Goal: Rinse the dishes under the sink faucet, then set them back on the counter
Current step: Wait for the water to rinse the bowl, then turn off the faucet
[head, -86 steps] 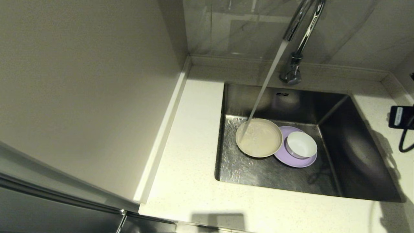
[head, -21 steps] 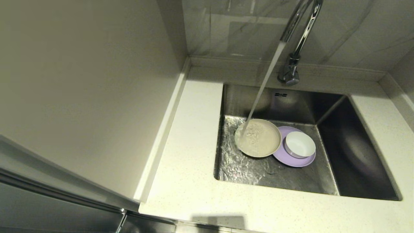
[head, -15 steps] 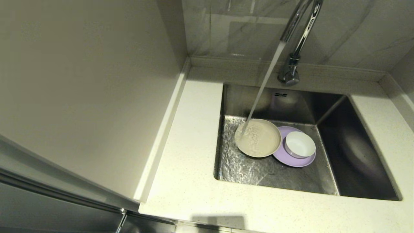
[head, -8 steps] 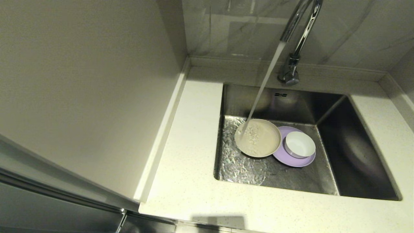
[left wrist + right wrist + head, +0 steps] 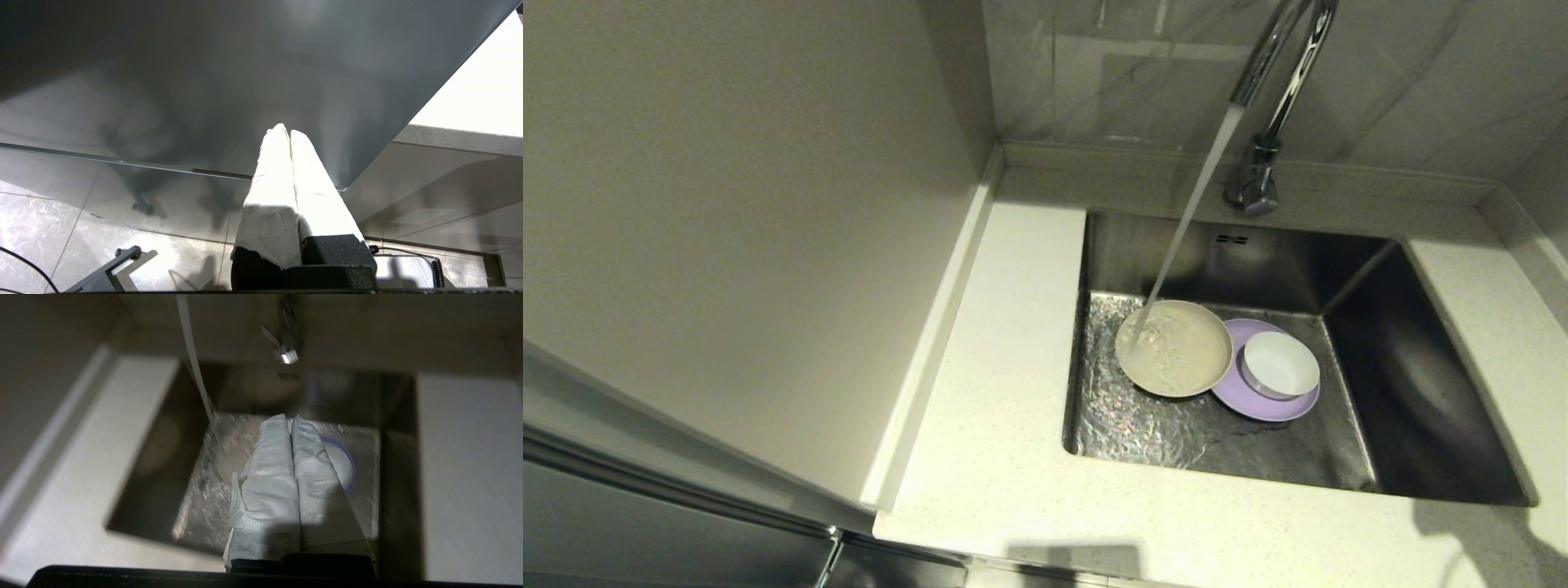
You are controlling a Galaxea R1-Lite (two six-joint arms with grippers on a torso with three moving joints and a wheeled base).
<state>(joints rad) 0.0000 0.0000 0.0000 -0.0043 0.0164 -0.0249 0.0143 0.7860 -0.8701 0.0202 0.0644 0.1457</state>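
Note:
Inside the sink [image 5: 1421, 367], the beige plate [image 5: 1174, 349] lies flat with water from the faucet [image 5: 1278, 82] falling onto its left part. The lavender-purple plate [image 5: 1270, 404] lies to its right, partly under it, and carries the white bowl [image 5: 1281, 364]. Neither gripper shows in the head view. In the right wrist view my right gripper [image 5: 289, 418] is shut and empty, held above the sink's front, with the beige plate [image 5: 233, 453] and the bowl [image 5: 343, 465] beyond its fingertips. My left gripper [image 5: 286, 131] is shut and parked low, beside the cabinet front.
The counter [image 5: 1005, 408] wraps the sink on the left, front and right, with a low raised back edge. A tall wall panel [image 5: 727, 245] closes the left side. The water stream [image 5: 1192, 204] slants down from the spout. A shadow [image 5: 1470, 531] lies on the front right counter.
The dark arm part seen at the right edge 5.7 s ago has left the head view. A shadow has now appeared on the front right counter. The dishes have not moved; water keeps running.

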